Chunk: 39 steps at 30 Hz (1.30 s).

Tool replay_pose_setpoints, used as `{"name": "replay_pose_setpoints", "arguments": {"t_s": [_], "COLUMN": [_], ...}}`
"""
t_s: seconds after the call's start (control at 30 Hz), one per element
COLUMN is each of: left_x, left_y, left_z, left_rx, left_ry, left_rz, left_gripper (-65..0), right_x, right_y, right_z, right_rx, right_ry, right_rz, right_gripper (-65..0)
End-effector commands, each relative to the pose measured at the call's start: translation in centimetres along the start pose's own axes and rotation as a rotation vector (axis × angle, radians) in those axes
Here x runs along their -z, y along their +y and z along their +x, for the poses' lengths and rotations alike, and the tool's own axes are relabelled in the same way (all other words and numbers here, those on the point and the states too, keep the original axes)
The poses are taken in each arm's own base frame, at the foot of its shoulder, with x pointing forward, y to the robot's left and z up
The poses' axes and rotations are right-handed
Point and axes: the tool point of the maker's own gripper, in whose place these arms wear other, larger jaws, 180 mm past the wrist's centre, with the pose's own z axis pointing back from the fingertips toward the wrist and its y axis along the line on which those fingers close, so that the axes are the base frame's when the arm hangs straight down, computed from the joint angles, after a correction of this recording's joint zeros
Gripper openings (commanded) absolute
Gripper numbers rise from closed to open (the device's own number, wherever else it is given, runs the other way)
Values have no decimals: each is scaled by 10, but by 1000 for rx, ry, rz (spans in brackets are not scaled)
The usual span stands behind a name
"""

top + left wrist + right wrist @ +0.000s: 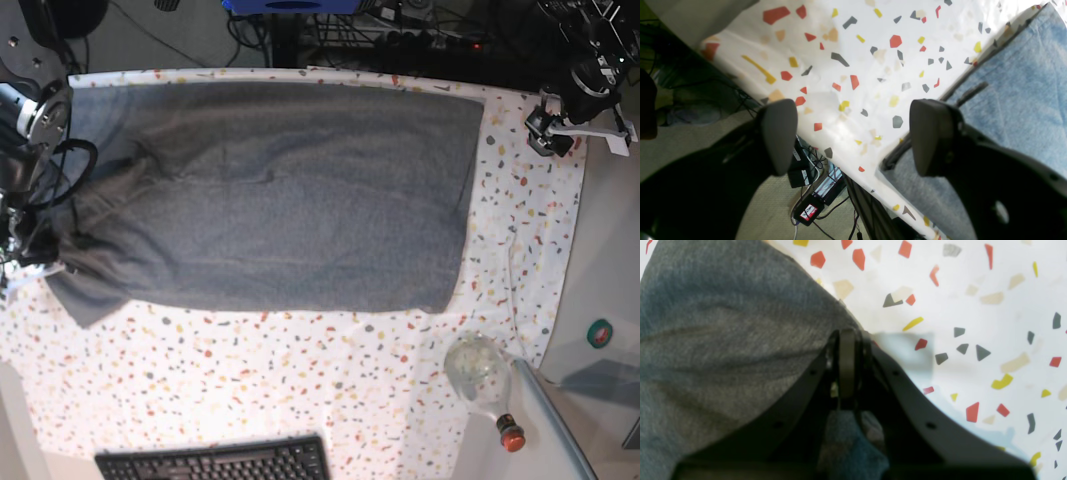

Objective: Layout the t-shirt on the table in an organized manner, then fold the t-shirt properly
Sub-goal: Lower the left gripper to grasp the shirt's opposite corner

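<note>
On my right wrist view the right gripper [847,340] has its fingers [847,363] pressed together, and grey cloth of the t-shirt [723,340] is pinched between them; a wad of the same fabric bulges behind the fingers, toward the wrist. To the left of those fingers the shirt spreads in soft folds, and to their right and beyond them lies the speckled cloth of the table [973,306].

On my left wrist view the left gripper [853,133] stands with its two pads [778,133] well apart and nothing between them. Between the pads I see bare table cloth [873,60], and the table edge runs just below them. The shirt's hem [1023,93] lies to the right of the right-hand pad, partly behind it. Past the table edge, below the left-hand pad, I see floor with cables and small black boxes [806,210].

In the base view, a keyboard [215,462] sits at the near edge and a bottle [485,385] lies near the near right corner. The shirt [300,200] lies spread flat across the far half of the table [300,380], bunched where my right gripper [25,262] holds it. My left gripper [548,130] hangs at the far right, just beyond the shirt's edge
</note>
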Motion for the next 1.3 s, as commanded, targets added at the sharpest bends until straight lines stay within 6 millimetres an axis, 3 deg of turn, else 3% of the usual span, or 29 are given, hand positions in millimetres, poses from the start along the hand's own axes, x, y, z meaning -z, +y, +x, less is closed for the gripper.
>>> {"name": "replay_pose_setpoints", "arguments": {"t_s": [0.0,0.1,0.23,0.37,0.47,0.57,0.67,0.9,1.0,1.13,1.17,1.27], "left_x": [-2,8,39,70,89,103,113,140,141,143,143,138], "left_y": [-5,-28,-66,-112,-145,-174,-190,-196,-196,-198,-200,-208], "left_z": [13,30,50,59,58,49,40,5,6,16,20,36], "left_rx": [12,39,71,39,27,50,62,89,76,74,75,89], "left_ry": [-38,-58,-38,7,59,118,168,218,193,136,116,51], "left_rz": [-13,-61,-135,-214,-262,-297,-309,-280,-281,-285,-287,-307], "left_gripper": [-155,-155,-155,-155,-155,-155,-155,-169,-314,-609,-650,-650], "right_x": [-8,-23,-65,-103,-121,-123,-123,-121,-122,-122,-121,-121], "right_y": [-6,-3,10,21,26,28,32,31,31,31,31,31], "right_z": [38,48,67,75,75,72,70,63,64,64,63,63], "right_rx": [4,-19,-64,-91,-94,-102,-140,-155,-158,-158,-158,-160], "right_ry": [-87,-110,-201,-292,-316,-297,-286,-274,-275,-275,-273,-271], "right_rz": [-7,-17,-29,-36,-36,-33,-7,-3,-3,-3,-2,-3], "right_gripper": [-650,-650,-650,-650,-650,-650,-650,-650,-650,-650,-650,-650]}}
